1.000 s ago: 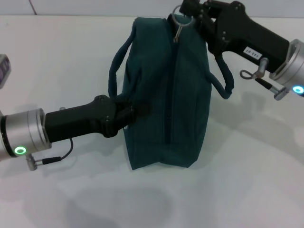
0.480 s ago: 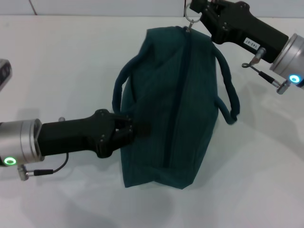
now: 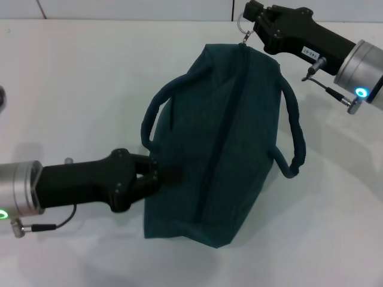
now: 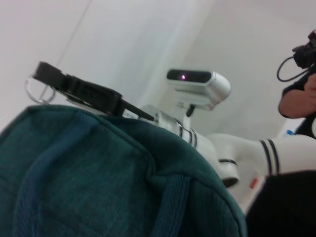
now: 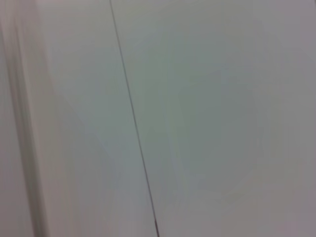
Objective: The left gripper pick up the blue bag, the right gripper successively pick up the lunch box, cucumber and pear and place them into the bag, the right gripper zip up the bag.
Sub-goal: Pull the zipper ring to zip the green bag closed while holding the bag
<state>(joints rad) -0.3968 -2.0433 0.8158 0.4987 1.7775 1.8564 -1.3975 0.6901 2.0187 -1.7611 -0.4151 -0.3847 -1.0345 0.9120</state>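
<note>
I have the left hand clamped on the side fabric of the blue bag, which lies tilted on the white table with its zipper line running away from this hand toward the other one. At the bag's far end my right hand pinches the metal ring pull, closed on it. One loop handle arches just above my left hand, the other handle droops on the bag's opposite side.
</note>
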